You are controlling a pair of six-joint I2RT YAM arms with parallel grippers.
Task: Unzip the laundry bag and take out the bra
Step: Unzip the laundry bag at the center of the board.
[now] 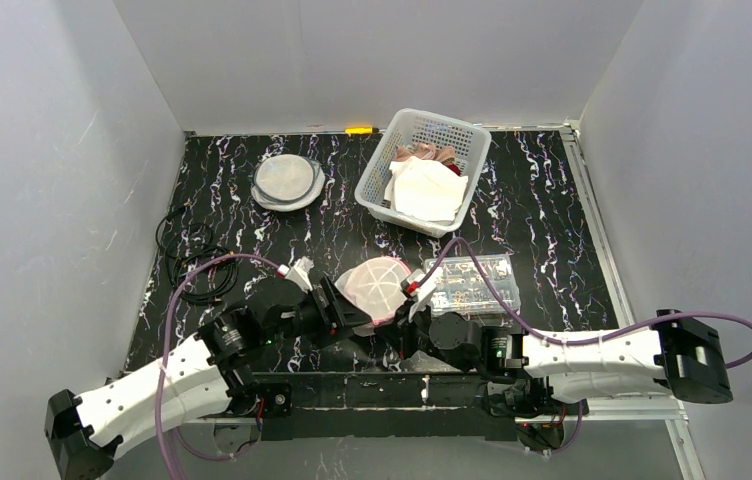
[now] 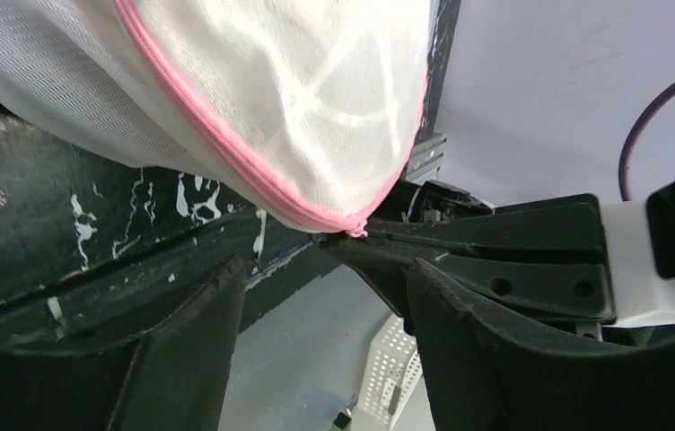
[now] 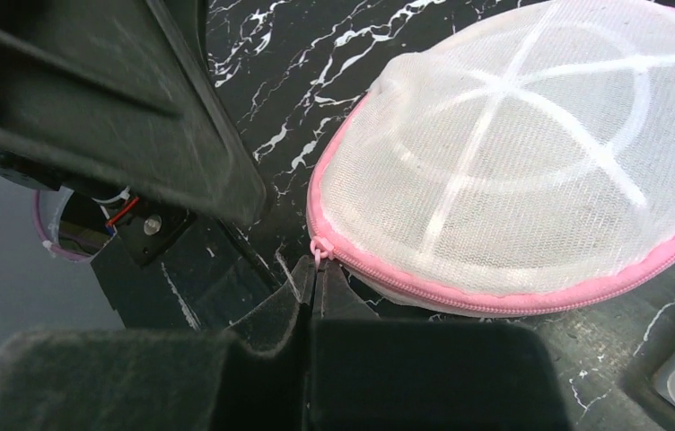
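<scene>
The laundry bag (image 1: pixel 377 283) is a white mesh dome with a pink zipper, lying on the black marbled table between my two grippers. My right gripper (image 3: pixel 314 274) is shut on the small pink zipper pull (image 3: pixel 318 251) at the bag's near-left end. The zipper (image 3: pixel 495 296) runs closed along the rim. My left gripper (image 2: pixel 325 269) stands open just left of the bag (image 2: pixel 271 90), with nothing between its fingers. In the left wrist view the right gripper's fingers (image 2: pixel 460 242) pinch the pull (image 2: pixel 356 231). The bra does not show through the mesh.
A white basket (image 1: pixel 432 115) with folded cloths stands at the back right. Round mesh bags (image 1: pixel 287 181) lie at the back left. A clear plastic box (image 1: pixel 474 281) sits right of the laundry bag. A black cable coil (image 1: pixel 187 250) lies at the left.
</scene>
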